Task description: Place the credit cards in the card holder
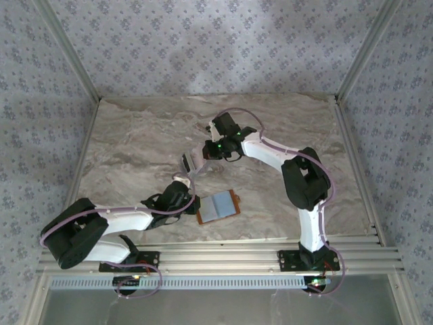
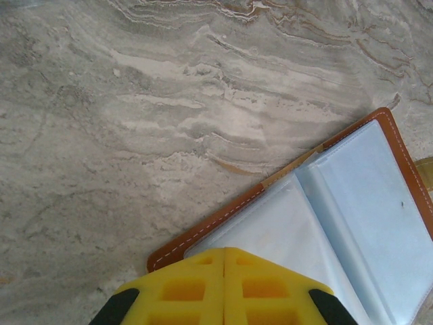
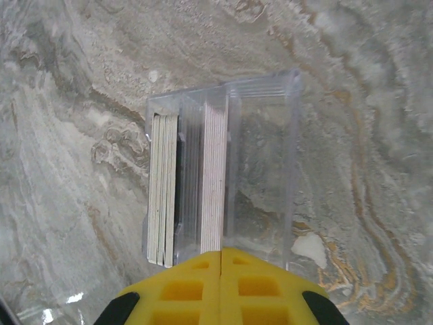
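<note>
Yellow moulded fingers (image 2: pixel 177 292), left gripper (image 2: pixel 223 254): hard plastic with square recesses and black corners. They are pressed flat together along one straight seam, with nothing seen between them. The gripper sits over one corner of the card holder; contact cannot be told.

Card holder (image 2: pixel 352 203): flat folding wallet, lying open on the table. The border is tan-brown leather with pale stitching and a rounded corner. Inside are glossy blue-grey plastic sleeves divided by a centre fold.

Right gripper (image 3: pixel 222 254): same yellow pattern, jaws closed tight seam to seam. It lies beyond the card holder, on the side away from the arm bases, at the near end of the clear box. Whether a card edge is pinched there cannot be told.

Clear box (image 3: pixel 264 135): rectangular transparent plastic with thin walls and ridged corners. It rests on the table beyond the card holder and slightly to its left.

Credit cards (image 3: pixel 213 183): thin pale rectangles, some with dark edges, standing on edge inside the clear box in two tight packs. One pack is against the left wall and one is near the middle, in line with the right gripper's seam.

Table (image 2: pixel 135 101): matte marble-patterned surface with grey-beige bands and rust-toned veins, lying under the card holder.
</note>
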